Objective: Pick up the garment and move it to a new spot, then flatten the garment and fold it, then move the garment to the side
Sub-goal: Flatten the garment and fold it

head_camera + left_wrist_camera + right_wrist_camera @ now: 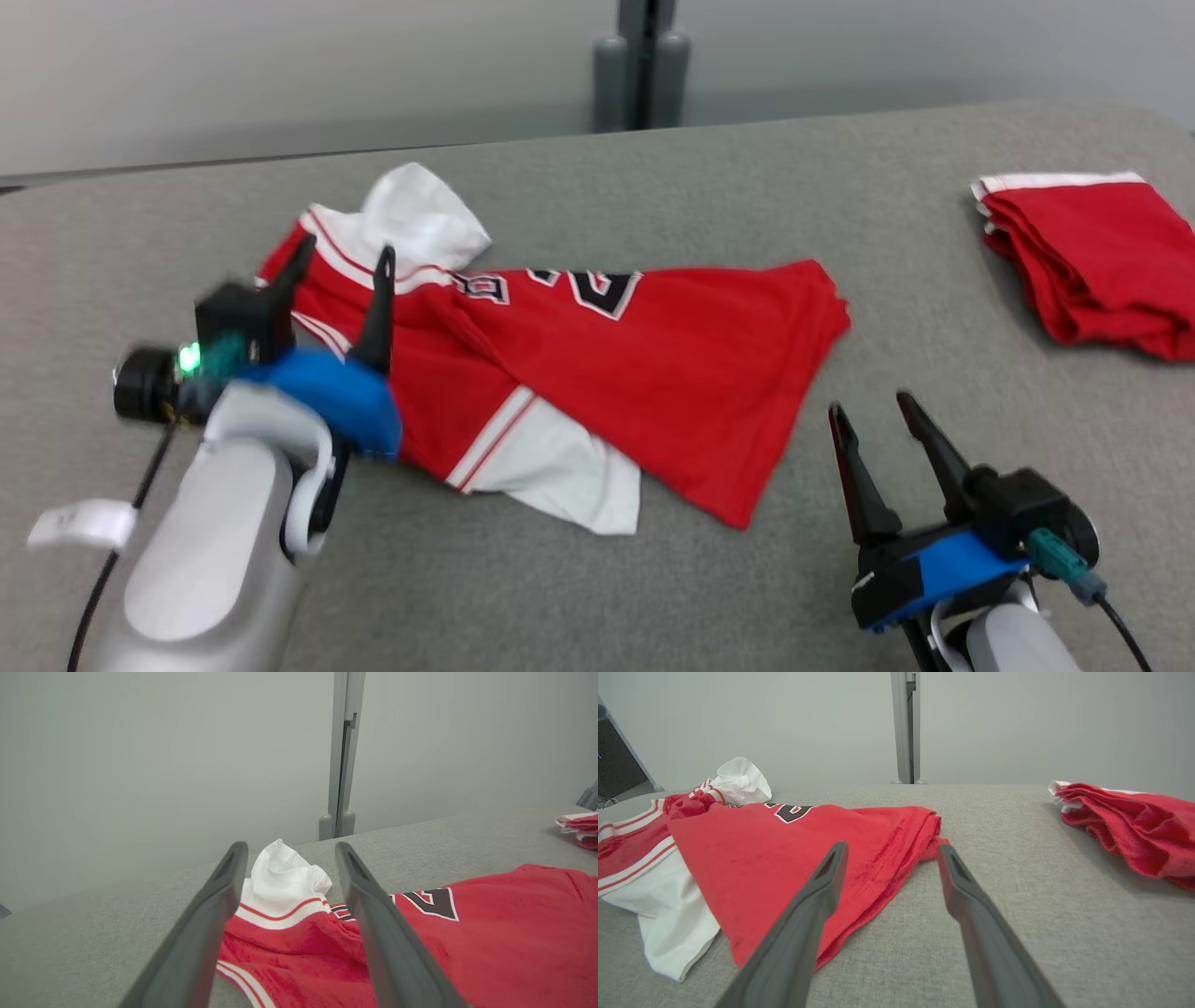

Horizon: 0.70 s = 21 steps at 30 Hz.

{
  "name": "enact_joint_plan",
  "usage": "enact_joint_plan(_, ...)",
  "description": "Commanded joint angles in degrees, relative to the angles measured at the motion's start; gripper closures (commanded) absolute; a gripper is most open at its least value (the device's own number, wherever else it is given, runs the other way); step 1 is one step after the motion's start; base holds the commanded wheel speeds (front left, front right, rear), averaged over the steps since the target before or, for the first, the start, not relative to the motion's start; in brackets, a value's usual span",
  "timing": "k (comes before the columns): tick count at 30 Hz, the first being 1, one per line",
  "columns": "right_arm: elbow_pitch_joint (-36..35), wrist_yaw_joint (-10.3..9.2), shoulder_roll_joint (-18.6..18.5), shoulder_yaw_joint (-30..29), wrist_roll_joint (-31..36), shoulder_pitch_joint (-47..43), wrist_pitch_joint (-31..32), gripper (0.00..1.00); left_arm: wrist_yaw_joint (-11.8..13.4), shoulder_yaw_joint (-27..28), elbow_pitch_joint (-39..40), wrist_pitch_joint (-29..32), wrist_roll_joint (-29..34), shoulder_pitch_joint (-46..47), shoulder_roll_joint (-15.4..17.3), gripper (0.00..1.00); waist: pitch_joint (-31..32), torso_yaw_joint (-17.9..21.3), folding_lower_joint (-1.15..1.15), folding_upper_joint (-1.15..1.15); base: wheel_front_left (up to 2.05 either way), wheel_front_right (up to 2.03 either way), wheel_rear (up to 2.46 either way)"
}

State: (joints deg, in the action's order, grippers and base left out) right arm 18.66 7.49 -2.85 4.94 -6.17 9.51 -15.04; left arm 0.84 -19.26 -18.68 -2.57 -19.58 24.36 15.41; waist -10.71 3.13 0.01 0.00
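Left gripper (347, 245) is up front on its pale arm, fingers spread wide with nothing between them, moving fast over the left end of the jersey (653, 364), right where the red-and-white trim meets the bunched sleeve (420, 215). Can't tell from these angles if the tips actually touch cloth. Jersey's lying rumpled across the middle of the grey table (653, 597), red body folded over itself, black numbers showing, other sleeve (560, 467) poking out at the near edge. Right gripper (868, 403) is spread open too, empty, over bare table just beside the jersey's right hem, not touching it. Off at the far right, well apart, sits a folded red pile (1092, 261) with white trim. Grey post (641, 65) stands behind the table.
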Motion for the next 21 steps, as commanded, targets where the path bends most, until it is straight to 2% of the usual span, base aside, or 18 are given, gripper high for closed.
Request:
enact_joint_plan(1,-0.66,0.01,-0.08,0.22,-0.02,1.43,-0.2,0.0,-0.66,-0.92,-3.38,2.78,0.76,4.98,-0.39,0.0,-1.95,1.24,-0.01,0.0,0.0,0.0,0.0)
enact_joint_plan(8,-1.66,0.01,-0.07,0.72,-0.5,3.48,-0.2,0.0,-1.54,-1.8,-18.23,8.77,-0.03,17.27,-2.99,0.0,-7.84,6.11,-0.01,0.0,0.0,0.0,0.0)
enact_joint_plan(12,-2.23,0.01,-0.06,0.38,-0.49,3.85,-0.2,0.0,1.25,-1.91,-25.11,9.54,1.79,21.48,-2.15,0.0,-9.74,7.64,-0.01,0.0,0.0,0.0,0.0)
enact_joint_plan(14,-2.48,0.01,-0.06,0.34,-0.59,3.96,-0.2,0.0,1.88,-2.4,-27.77,9.96,2.43,22.8,-2.18,0.0,-10.25,7.98,-0.01,0.0,0.0,0.0,0.0)
enact_joint_plan(20,-2.49,0.01,-0.06,0.85,-1.23,4.15,-0.2,0.0,-0.66,-4.77,-32.96,12.12,3.61,26.41,-2.0,0.0,-10.88,8.39,-0.01,0.0,0.0,0.0,0.0)
enact_joint_plan(21,-2.49,0.01,-0.06,1.07,-1.38,4.25,-0.2,0.0,-0.74,-5.21,-33.68,12.52,4.03,26.94,-1.87,0.11,-10.94,8.46,-0.01,0.0,0.0,0.0,0.0)
